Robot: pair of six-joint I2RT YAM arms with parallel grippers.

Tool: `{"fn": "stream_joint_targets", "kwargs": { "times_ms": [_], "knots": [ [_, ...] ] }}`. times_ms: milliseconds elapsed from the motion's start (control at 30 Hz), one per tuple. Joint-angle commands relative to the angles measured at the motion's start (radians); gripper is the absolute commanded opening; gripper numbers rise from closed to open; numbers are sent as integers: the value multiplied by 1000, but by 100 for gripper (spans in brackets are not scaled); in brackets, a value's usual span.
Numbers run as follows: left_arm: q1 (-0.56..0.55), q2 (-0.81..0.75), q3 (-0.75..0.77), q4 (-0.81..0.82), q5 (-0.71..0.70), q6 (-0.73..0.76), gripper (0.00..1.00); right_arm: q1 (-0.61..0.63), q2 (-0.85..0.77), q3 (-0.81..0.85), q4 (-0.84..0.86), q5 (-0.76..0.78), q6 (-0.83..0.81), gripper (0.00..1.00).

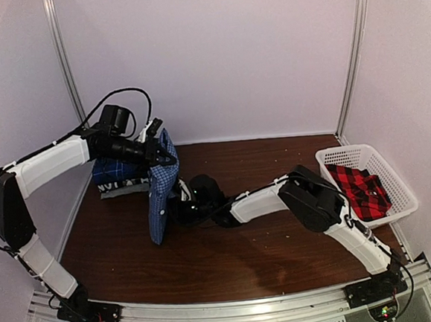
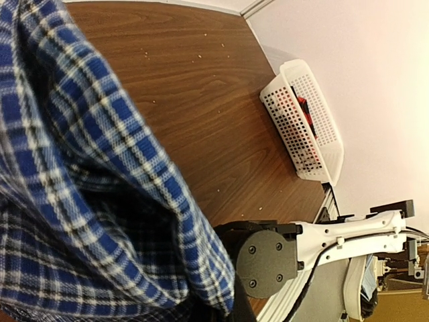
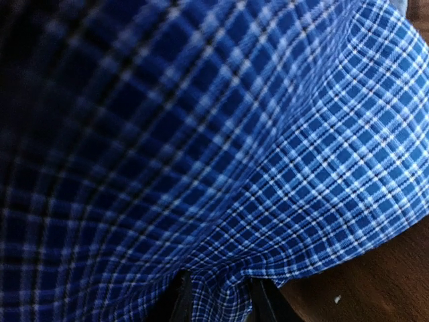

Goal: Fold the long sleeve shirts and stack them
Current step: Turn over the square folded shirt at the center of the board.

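One blue shirt (image 1: 161, 199) hangs near the left edge of the table (image 1: 268, 254), left pincer (image 1: 157, 145) clamped on it; right pincer (image 3: 221, 303) straddles its cloth, grip unclear.

Writing in all three views: we could read none.
Blue checked shirt (image 1: 161, 199): we found no legible label.
White basket (image 1: 348, 151): we found no legible marking.

Soft, even overhead light leaves the pale walls (image 1: 229, 55) bright and lays a faint sheen on the near part of the dark counter (image 1: 231, 268), while the blue checked shirt (image 3: 301, 168) blurs into shadow at the right wrist view's left.
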Motion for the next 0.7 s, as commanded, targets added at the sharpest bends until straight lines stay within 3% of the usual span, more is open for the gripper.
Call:
{"fn": "stream_joint_targets", "kwargs": {
  "times_ms": [0, 433, 667],
  "knots": [
    [-19, -1, -15, 88, 36, -16, 0, -22, -50, -79, 130, -53, 20, 33],
    [-35, 13, -49, 105, 25, -22, 0, -76, -249, -354, 189, 1, -18, 37],
    [-65, 38, -29, 105, 2, -27, 0, -142, -472, -557, 35, 108, -82, 37]
  ]
}}
